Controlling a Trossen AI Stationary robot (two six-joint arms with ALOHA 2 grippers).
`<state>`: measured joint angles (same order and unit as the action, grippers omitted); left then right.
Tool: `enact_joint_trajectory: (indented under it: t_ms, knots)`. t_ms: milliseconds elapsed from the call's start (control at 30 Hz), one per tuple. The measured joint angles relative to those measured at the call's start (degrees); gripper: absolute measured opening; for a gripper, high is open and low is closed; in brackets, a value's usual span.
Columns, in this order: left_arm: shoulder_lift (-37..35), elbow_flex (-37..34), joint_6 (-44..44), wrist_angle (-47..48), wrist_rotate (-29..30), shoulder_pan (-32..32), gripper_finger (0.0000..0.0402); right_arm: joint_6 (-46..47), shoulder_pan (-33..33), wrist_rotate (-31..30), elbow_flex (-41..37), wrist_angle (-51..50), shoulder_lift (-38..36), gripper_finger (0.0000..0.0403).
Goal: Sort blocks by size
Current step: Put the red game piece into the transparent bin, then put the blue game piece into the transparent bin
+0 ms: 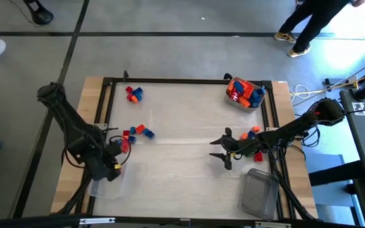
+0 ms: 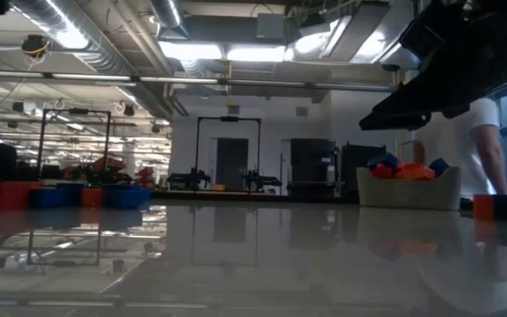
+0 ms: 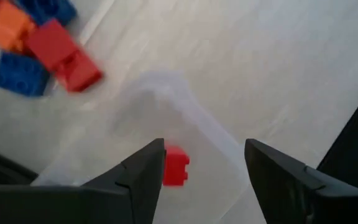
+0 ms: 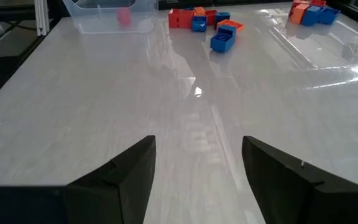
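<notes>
So far I have barely started: one small red block lies in the clear tub at the near left, right under my left gripper, whose fingers stand apart with nothing between them. My right gripper hovers over bare table, spread wide and empty too. Most blocks remain unsorted: a cluster beside the left tub, another at the far left, a few by the right arm, and a heap in the far tub. The second near tub looks empty.

Clear tubs, person.
</notes>
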<state>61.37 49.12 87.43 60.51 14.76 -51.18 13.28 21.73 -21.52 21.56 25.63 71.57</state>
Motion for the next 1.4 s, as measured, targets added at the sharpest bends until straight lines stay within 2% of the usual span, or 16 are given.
enact_joint_trajectory:
  t_ms: [133,300,567,767,1133,1233,1400]
  knots:
    - [-1.9,0.0,-4.5,-1.0,4.3,3.6,0.0210,0.0,0.0,0.0,0.0,0.0,0.0,0.0237]
    - [-1.7,0.1,-14.4,-6.5,7.6,9.6,0.0210,0.0,0.0,0.0,0.0,-0.1,0.0,0.0237]
    - [2.4,0.1,-36.7,-21.4,13.2,19.8,0.0210,-0.1,0.0,0.0,0.0,-0.2,0.0,0.0237]
    - [6.6,0.1,-49.2,-27.4,13.5,26.1,0.0210,-0.1,0.0,0.0,0.0,-0.6,0.0,0.0237]
    - [14.7,0.1,-56.2,-26.7,13.4,34.7,0.0210,-0.1,0.0,0.0,0.0,-1.0,0.0,0.0237]
    - [16.8,0.0,-52.3,-26.5,12.3,37.2,0.0210,-0.1,0.0,0.1,0.0,-1.1,0.0,0.0237]
    - [19.5,0.0,-42.7,-26.7,5.5,41.6,0.0210,-0.1,0.0,0.1,0.0,-1.4,0.0,0.0237]
